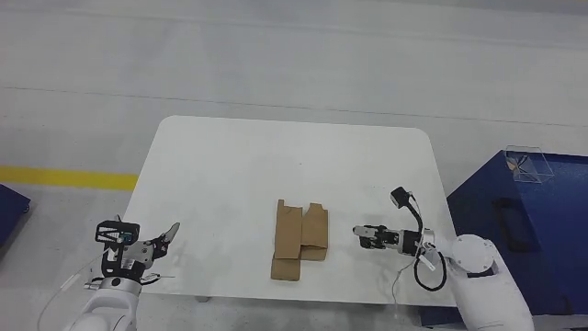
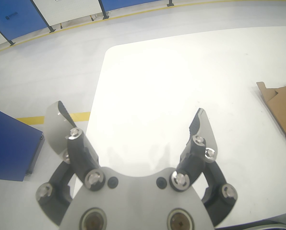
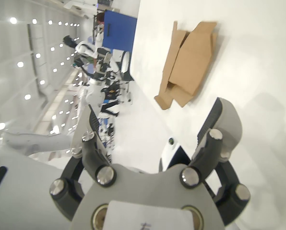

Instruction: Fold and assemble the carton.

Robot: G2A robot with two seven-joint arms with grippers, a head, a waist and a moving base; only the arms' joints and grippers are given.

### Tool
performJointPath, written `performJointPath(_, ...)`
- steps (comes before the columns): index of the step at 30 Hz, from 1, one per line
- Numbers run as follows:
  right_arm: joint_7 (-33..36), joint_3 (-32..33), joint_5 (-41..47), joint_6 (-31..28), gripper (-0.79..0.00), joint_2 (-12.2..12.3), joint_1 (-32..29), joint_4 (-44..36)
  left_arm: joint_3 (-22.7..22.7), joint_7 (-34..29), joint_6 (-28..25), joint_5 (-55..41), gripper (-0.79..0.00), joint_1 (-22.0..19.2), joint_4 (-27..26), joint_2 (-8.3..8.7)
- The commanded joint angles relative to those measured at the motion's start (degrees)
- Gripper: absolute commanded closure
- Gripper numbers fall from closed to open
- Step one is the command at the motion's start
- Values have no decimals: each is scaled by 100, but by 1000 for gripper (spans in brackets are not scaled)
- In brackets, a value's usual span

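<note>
1. The carton (image 1: 294,239) lies flat and unfolded on the white table (image 1: 239,165), as brown cardboard panels that partly overlap each other. No wall or flap stands up, so I judge that the folding is not yet begun.
2. The long axis of the carton runs from the table edge on the robot's side toward the far edge. One end of the carton lies close to that near edge.
3. The right gripper (image 1: 360,234) is near the carton, on its right side, low over the table and not touching the cardboard. Its fingers point toward the long right edge of the carton, so the long axis lies across its line of approach. Its jaws stand spread apart with nothing between them.
4. The left gripper (image 1: 168,236) is on the other side of the carton and well apart from it, over the table corner. Its jaws are also spread wide and hold nothing.
5. The right arm is clearly the nearer one. I judge that the coming move depends on this: the right gripper needs only a short way sideways to reach the long edge of the carton, while the left arm must cross a wide bare part of the table first.
</note>
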Motion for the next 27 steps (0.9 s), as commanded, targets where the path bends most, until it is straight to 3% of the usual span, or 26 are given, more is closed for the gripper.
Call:
performJointPath(1, -6, -437, -16, -18, -785, -73, 443, 623, 0, 0, 0, 0, -785, 0, 0, 0)
performJointPath(6, -505, -1138, -337, -446, -785, -239, 1002, 1487, 0, 0, 0, 0, -785, 0, 0, 0)
performJointPath(7, -686, -1234, -498, -502, -576, -260, 1074, 1602, 0, 0, 0, 0, -785, 0, 0, 0)
performJointPath(8, -814, -1330, -564, -543, -440, -287, 1124, 1690, 0, 0, 0, 0, -785, 0, 0, 0)
performJointPath(13, -1056, -1672, -742, -621, -345, -381, 1410, 2125, 0, 0, 0, 0, -785, 0, 0, 0)
performJointPath(19, -1172, -2004, -740, -656, -379, -496, 1670, 2532, 0, 0, 0, 0, -785, 0, 0, 0)
performJointPath(21, -1248, -2120, -757, -689, -570, -541, 1743, 2658, 0, 0, 0, 0, -785, 0, 0, 0)
performJointPath(22, -1291, -2175, -756, -711, -600, -565, 1779, 2722, 0, 0, 0, 0, -785, 0, 0, 0)
performJointPath(24, -1345, -2284, -747, -761, -539, -613, 1849, 2853, 0, 0, 0, 0, -785, 0, 0, 0)
performJointPath(27, -1453, -2431, -739, -813, -539, -685, 1962, 3064, 0, 0, 0, 0, -785, 0, 0, 0)
